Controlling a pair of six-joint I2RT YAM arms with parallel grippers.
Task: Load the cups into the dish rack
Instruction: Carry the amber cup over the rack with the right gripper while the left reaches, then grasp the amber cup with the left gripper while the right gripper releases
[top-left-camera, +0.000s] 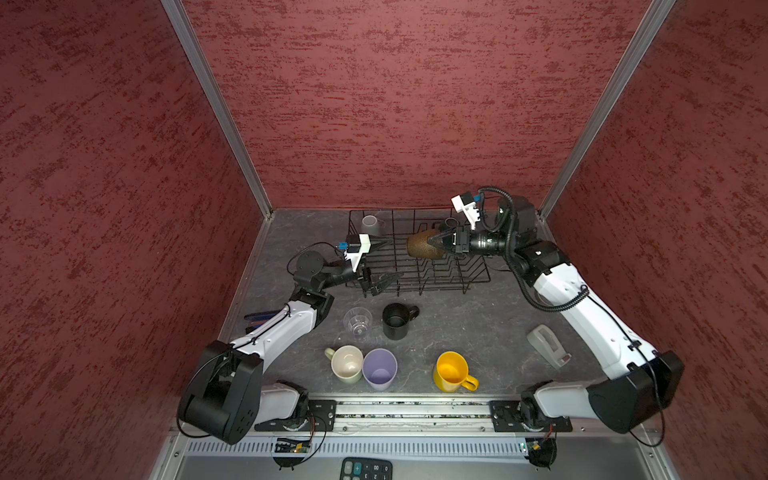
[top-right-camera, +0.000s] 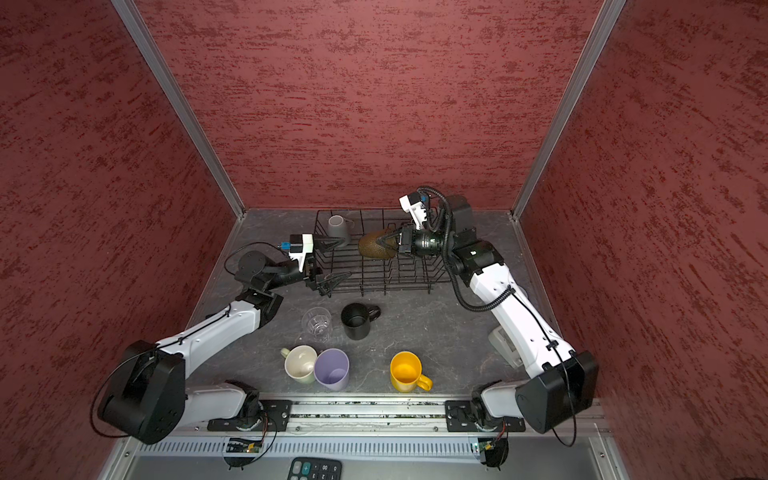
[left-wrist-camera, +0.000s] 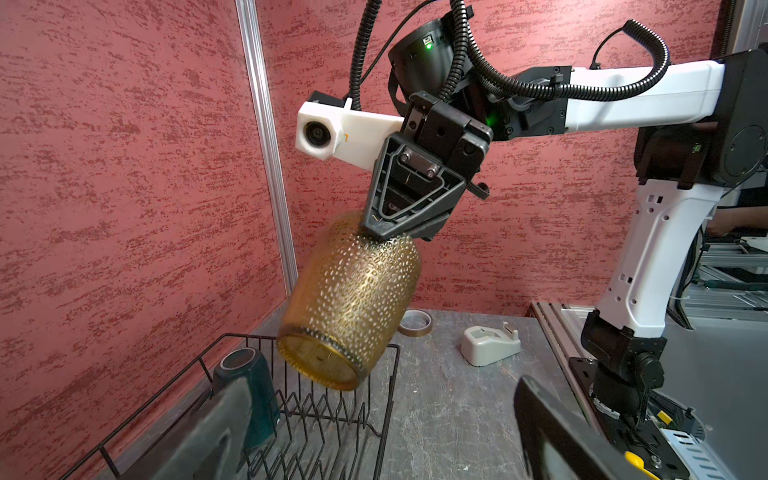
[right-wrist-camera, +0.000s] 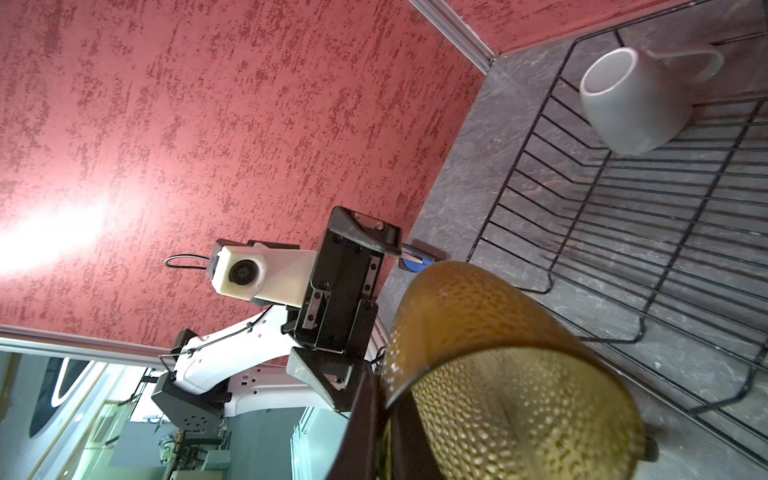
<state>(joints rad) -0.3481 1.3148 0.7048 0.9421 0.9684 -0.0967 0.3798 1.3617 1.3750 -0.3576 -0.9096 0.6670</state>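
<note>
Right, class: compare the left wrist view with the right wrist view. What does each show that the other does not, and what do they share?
Only the left wrist view: the teal mug standing in the dish rack, the tape dispenser and tape roll on the table, and the right gripper seen whole, shut on the brown cup at its rim.
Only the right wrist view: the grey mug near a corner of the dish rack, and the left gripper seen whole, open and empty.
Both: the brown cup and the dish rack's black wires.
</note>
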